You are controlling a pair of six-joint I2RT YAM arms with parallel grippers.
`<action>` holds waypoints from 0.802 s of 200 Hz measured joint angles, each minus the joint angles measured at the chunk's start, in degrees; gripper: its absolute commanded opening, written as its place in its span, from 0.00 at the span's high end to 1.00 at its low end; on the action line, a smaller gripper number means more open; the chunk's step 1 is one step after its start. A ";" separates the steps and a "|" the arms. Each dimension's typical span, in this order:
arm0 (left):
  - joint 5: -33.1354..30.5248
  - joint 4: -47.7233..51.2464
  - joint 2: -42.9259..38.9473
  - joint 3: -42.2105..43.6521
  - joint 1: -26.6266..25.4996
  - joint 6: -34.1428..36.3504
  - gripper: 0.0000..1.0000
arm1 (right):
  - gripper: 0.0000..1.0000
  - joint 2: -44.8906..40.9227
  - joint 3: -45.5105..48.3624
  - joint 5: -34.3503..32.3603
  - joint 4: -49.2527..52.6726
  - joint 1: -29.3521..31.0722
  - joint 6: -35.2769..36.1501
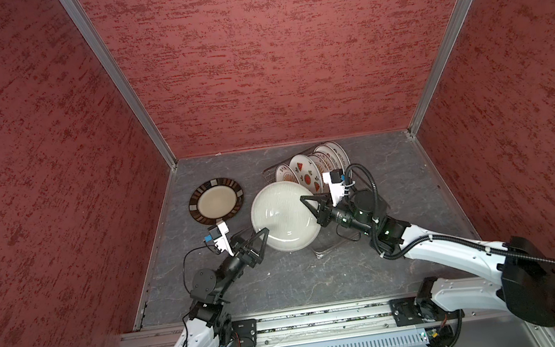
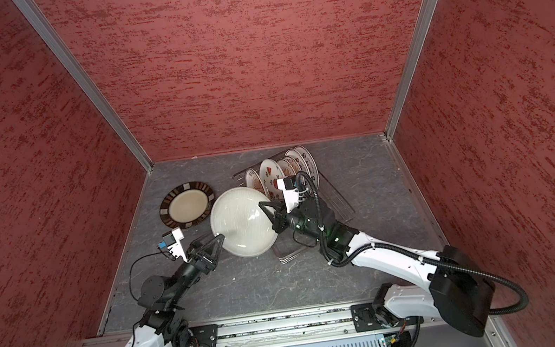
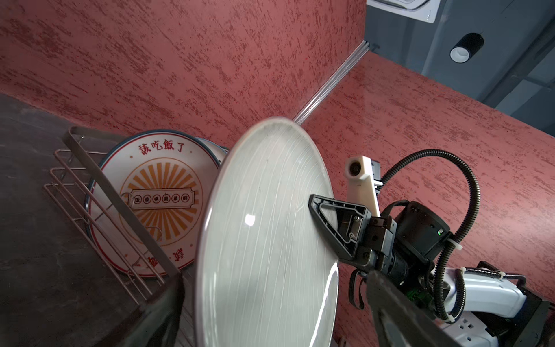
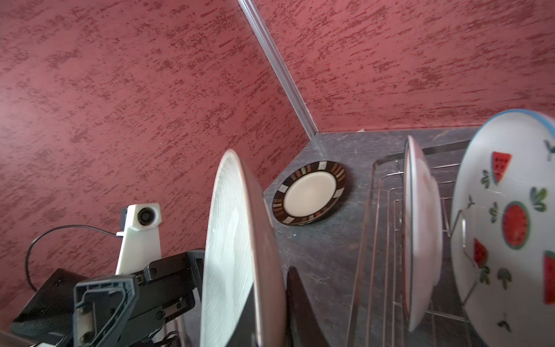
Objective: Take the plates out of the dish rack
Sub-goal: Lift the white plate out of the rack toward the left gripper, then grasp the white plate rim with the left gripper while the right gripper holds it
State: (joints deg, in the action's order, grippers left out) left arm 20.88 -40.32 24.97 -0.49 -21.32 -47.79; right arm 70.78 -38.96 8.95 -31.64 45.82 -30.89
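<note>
At the rim of the off-white plate (image 1: 284, 217), your right gripper (image 1: 311, 204) pinched it, tilted, clear of the table (image 1: 285, 291), while your left gripper (image 1: 263, 235) straddled the opposite edge, jaws spread. Beyond them, one dark-rimmed plate (image 1: 216, 200) lay unloaded. About five printed plates (image 1: 305, 170) stood in the dish rack (image 3: 126, 204), not yet unloaded.

Left arm: white links with black joints, reaching from the near-left rail toward the centre.
Left hand (image 1: 264, 237): black, fingers spread wide astride the near-left rim of the pale off-white ribbed round plate (image 1: 284, 217).
Right arm: white, stretched from the near right toward the centre, forearm pointing left.
Right hand (image 1: 305, 200): black, fingers pinched on that plate's right rim.
</note>
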 measured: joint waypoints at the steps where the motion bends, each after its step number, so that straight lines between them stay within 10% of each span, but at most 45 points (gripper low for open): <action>1: 0.09 0.02 -0.09 0.00 0.15 -0.15 0.16 | 1.00 0.11 0.02 0.17 -0.24 -0.02 -0.11; 98: 7.30 2.45 2.84 0.00 4.04 -9.14 0.72 | 1.00 6.73 0.04 7.19 -9.05 -3.67 -5.22; 160: 7.69 5.51 5.64 0.00 4.33 -7.87 0.82 | 1.00 10.82 -0.85 10.36 -10.54 -5.53 -6.80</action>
State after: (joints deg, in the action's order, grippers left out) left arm 28.58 -34.81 30.61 -0.49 -16.99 -55.66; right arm 81.60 -39.81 19.31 -42.17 40.29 -37.69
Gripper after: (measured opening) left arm 0.196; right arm 0.125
